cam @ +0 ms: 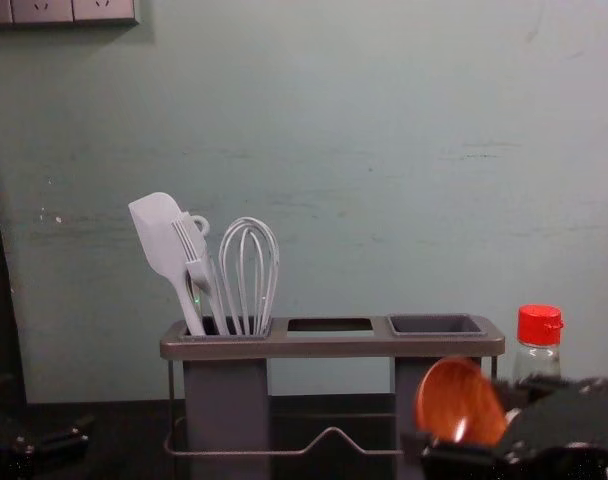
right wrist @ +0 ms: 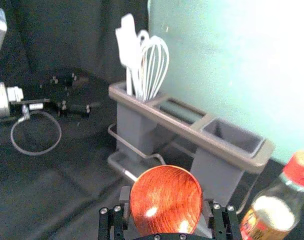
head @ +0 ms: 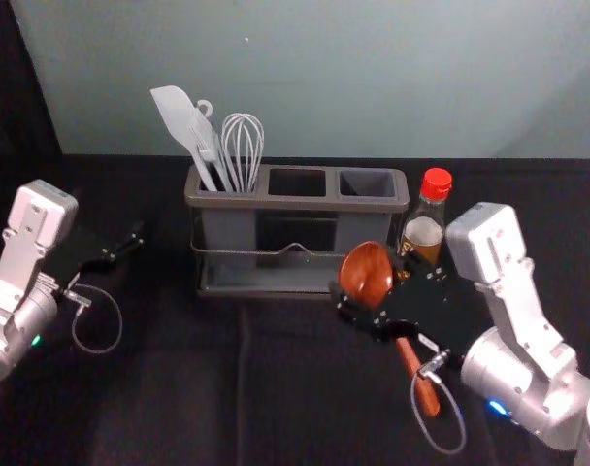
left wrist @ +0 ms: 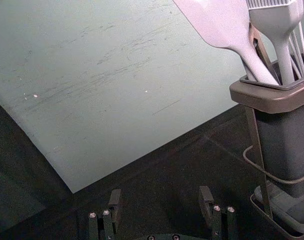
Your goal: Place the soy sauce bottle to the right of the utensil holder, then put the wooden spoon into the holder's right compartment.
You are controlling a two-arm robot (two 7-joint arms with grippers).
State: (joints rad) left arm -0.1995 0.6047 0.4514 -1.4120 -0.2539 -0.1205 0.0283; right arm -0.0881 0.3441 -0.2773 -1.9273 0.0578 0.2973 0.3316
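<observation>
The bottle point(head: 423, 231) stands right of the holder point(head: 276, 202), leaving the spoon point(head: 366, 275) to insert, its bowl clamped in the part-open right end effector point(right wrist: 166, 198) in front of the holder, with the left end effector point(left wrist: 161, 195), wide open and empty, left of it.

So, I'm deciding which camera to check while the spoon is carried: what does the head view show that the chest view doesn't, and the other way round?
Head view, not chest view: the wooden spoon's handle, pointing down past the right gripper, and the utensil holder's bottom tray.

Chest view, not head view: the socket panel high on the wall.

Both: the holder's top rim, spatula, whisk, soy sauce bottle, the spoon's bowl at the right gripper, and the left gripper, off to the left.
</observation>
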